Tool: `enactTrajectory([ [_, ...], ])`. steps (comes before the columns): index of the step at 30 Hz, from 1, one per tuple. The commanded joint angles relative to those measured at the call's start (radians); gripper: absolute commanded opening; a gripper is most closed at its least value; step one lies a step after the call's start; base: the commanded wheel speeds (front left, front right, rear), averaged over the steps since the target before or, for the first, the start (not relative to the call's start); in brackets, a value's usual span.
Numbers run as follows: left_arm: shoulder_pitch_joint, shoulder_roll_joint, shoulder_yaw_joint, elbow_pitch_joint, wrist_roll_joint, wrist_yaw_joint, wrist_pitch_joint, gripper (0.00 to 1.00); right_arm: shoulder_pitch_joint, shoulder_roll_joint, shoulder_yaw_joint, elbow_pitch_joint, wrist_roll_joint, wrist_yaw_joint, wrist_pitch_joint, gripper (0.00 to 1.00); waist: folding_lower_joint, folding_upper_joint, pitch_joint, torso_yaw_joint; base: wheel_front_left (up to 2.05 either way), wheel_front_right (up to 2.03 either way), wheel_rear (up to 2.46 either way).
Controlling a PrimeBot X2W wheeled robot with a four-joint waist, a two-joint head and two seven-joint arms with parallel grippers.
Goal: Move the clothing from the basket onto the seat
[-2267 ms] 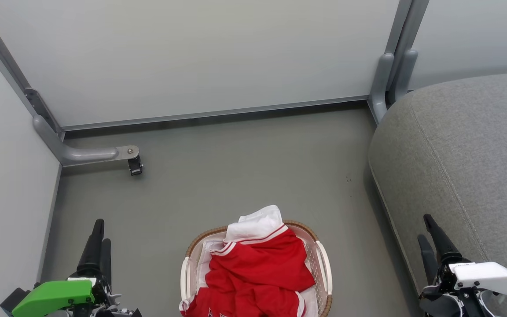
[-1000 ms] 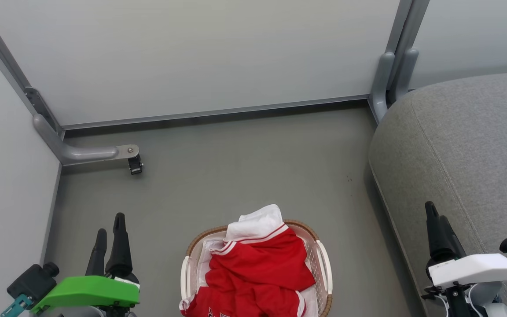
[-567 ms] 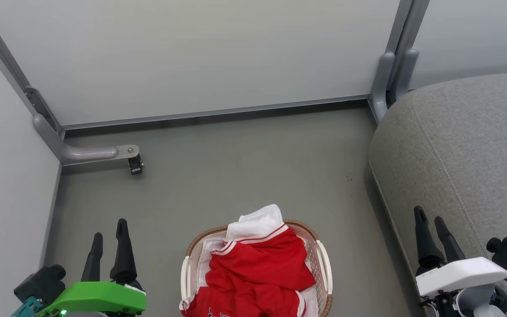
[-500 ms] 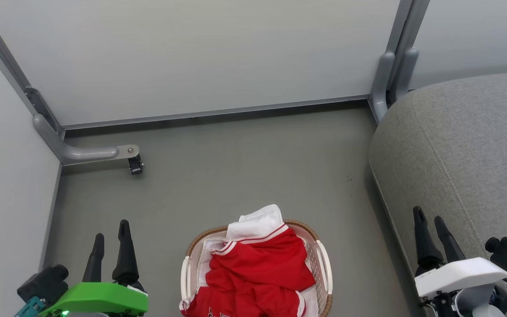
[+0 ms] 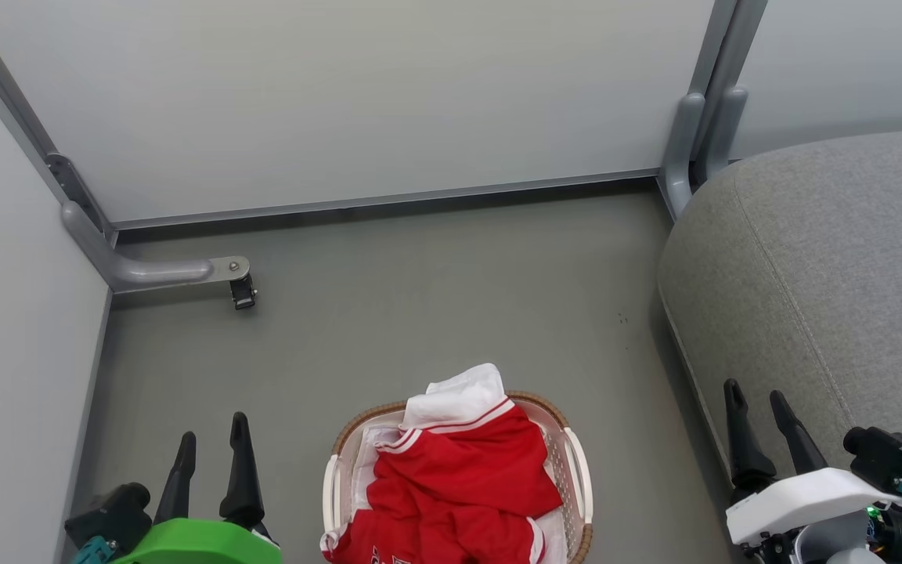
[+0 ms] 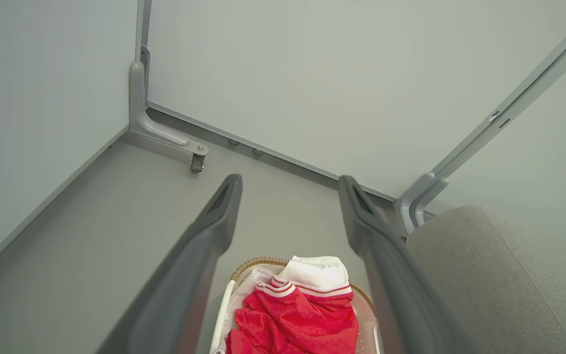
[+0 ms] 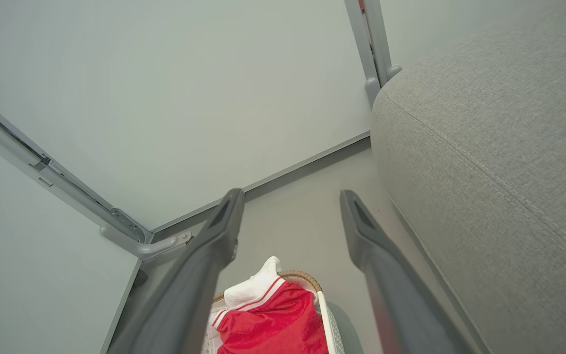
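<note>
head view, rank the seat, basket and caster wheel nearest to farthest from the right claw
1. seat, just right of the right claw
2. basket, to its left, lower middle of the view
3. caster wheel, far across on the left

Three downward views, common basket (image 5: 575, 470)

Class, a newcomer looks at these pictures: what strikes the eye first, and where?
The red clothing heaped in the white basket, low in the head view's middle, stands out against the grey floor. The big grey seat lies to its right; the left gripper and right gripper, both open, flank the basket.
</note>
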Motion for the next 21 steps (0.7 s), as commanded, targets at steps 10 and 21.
enactTrajectory([
  [10,0.009,0.008,-0.019,0.027,0.097,0.011,-0.03,1.0,0.012,-0.007,0.013,0.007,-0.111,0.0,-0.031,1.0,0.0,-0.0001,0.0,0.004,0.0,0.0,0.0],
  [21,0.018,0.008,-0.033,0.041,0.183,0.019,-0.056,1.0,0.016,-0.008,0.019,0.016,-0.207,0.0,-0.058,1.0,0.0,-0.0001,0.0,0.009,0.0,0.0,0.0],
])
